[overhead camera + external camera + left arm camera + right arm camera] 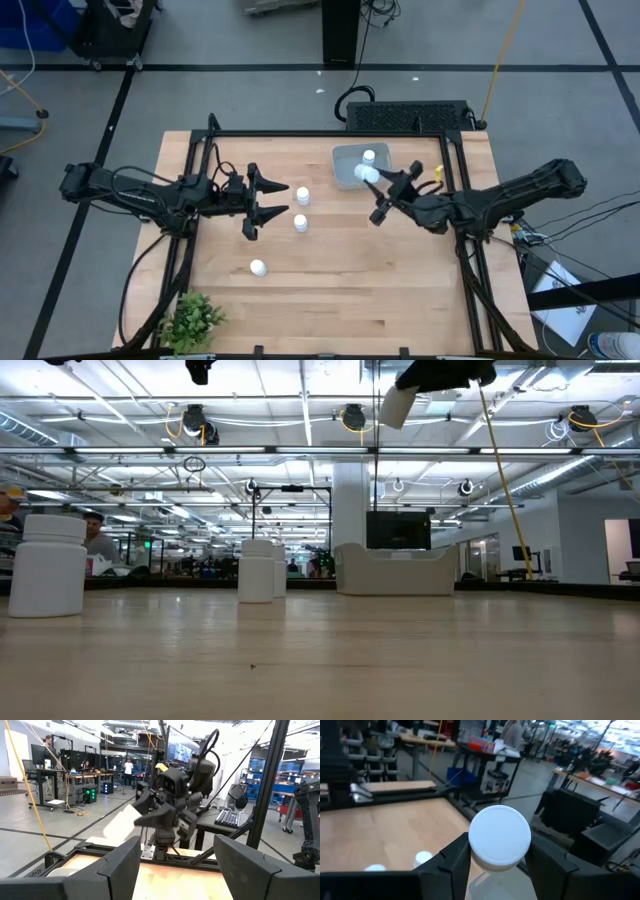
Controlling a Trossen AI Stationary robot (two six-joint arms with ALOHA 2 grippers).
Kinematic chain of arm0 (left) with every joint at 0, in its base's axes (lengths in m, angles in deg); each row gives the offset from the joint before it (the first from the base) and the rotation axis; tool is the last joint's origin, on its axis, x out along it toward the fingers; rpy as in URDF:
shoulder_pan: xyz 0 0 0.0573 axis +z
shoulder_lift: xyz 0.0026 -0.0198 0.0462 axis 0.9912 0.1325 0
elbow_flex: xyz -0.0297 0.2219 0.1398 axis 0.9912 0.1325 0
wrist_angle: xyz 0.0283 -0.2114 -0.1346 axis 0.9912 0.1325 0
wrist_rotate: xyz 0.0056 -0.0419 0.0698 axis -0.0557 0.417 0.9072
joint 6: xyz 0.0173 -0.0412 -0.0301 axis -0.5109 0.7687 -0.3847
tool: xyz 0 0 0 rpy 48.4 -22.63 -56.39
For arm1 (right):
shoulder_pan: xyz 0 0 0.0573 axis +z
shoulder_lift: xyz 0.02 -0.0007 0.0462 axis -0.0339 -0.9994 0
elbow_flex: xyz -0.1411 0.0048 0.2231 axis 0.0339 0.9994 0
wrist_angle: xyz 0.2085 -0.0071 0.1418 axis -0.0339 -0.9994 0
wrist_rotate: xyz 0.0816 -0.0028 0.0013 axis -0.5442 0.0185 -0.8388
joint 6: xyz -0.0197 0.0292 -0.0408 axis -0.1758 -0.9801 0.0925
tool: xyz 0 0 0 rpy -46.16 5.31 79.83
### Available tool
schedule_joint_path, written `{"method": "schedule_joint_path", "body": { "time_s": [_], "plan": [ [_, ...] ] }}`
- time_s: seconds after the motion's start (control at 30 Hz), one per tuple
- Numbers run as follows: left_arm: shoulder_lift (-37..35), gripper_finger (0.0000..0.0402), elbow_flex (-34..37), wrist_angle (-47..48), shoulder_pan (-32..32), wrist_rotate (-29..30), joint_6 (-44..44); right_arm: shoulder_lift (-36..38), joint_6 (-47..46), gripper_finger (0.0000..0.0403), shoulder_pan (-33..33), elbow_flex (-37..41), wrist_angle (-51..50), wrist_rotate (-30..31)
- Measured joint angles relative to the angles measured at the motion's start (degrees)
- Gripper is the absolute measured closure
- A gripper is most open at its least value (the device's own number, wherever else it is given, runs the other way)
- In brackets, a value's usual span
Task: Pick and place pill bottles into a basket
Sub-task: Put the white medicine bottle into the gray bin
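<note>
My right gripper (377, 187) is shut on a white pill bottle (367, 173), high over the grey-blue basket (345, 155) at the table's far right. In the low view the gripper (436, 376) and bottle (397, 405) are at the top, above the basket (395, 568). One bottle (369, 156) lies inside the basket. Three bottles stand on their bases on the table (301, 195) (300, 222) (258, 267). My left gripper (260, 198) is open and empty, raised left of those bottles. My right gripper pinches the bottle between its two fingers (454, 861), on opposite sides just under the round cap (500, 836). The cap faces back toward the wrist. The bottle (397, 405) hangs tilted below the fingers, lifted clear over the basket.
A black box (405, 115) sits just beyond the table's far edge behind the basket. A small green plant (190, 320) stands at the near left corner. Black frame rails run along both sides of the table. Bare wood lies in the middle and near right.
</note>
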Motion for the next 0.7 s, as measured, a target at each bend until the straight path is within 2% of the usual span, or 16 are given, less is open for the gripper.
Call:
{"method": "schedule_joint_path", "body": {
  "time_s": [0.27,0.7],
  "plan": [
    [0.00,0.0146,0.00,-0.15,-0.01,0.00,-0.22,2.06,3.87,0.0252,-6.91,0.00,1.50,-0.83],
    [0.00,0.0146,0.00,-0.33,0.00,0.01,-0.26,2.20,-12.42,0.0256,-25.70,0.00,-14.52,-23.55]
  ]
}}
